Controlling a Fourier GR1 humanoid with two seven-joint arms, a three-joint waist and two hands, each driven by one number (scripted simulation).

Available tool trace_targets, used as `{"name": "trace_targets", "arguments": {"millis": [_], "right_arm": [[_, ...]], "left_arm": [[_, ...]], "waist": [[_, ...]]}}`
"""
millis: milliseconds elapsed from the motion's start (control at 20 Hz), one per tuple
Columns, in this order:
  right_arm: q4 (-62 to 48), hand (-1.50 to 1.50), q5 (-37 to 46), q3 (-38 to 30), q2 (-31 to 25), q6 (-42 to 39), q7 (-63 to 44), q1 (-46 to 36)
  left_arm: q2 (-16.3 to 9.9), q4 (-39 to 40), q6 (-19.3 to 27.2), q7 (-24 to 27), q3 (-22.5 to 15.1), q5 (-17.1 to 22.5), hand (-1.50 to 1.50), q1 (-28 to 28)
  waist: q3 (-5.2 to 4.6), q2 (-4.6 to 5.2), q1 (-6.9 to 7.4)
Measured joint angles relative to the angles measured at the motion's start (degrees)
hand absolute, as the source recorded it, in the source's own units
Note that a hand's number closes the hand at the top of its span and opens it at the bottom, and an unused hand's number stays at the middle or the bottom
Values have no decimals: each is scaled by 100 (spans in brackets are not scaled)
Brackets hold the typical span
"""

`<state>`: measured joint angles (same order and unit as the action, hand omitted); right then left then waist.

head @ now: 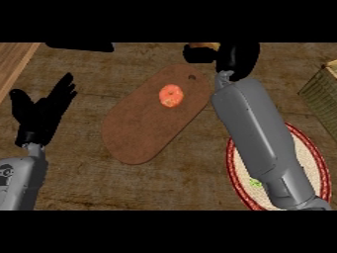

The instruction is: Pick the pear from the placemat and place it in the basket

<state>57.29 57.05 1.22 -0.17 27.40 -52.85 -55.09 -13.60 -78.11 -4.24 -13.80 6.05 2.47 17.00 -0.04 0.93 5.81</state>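
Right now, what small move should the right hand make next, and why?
Probably draw the right hand back toward the placemat: it sits beyond the mat, while the pear, not in view, may be hidden under the forearm there.

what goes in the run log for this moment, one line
left hand open, resting at left | right hand raised at top, fingers unclear | pear not in view | basket right edge

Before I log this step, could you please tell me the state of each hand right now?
Left hand: open, fingers straight and pointing up, holding nothing.
Right hand: at the view's top; open or shut cannot be told.
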Motion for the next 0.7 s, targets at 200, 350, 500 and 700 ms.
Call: {"name": "trace_targets", "arguments": {"millis": [200,350,500,700], "right_arm": [[-591,150,539,121,-3,367,-521,-885],[-1013,150,921,1,-22,326,-737,-1533],[-1384,150,1230,-197,-89,289,-881,-1996],[-1819,150,1449,-512,-405,188,-956,-2553]], "left_arm": [[-15,-66,33,52,42,-16,0,-168],[-13,-18,99,26,90,-32,0,-138],[-24,-48,99,28,133,-9,0,-222],[-111,-84,25,51,222,57,0,-262]], "waist": [[-6,-28,-110],[-8,-38,-227],[-7,-49,-304],[-7,-51,-359]]}}
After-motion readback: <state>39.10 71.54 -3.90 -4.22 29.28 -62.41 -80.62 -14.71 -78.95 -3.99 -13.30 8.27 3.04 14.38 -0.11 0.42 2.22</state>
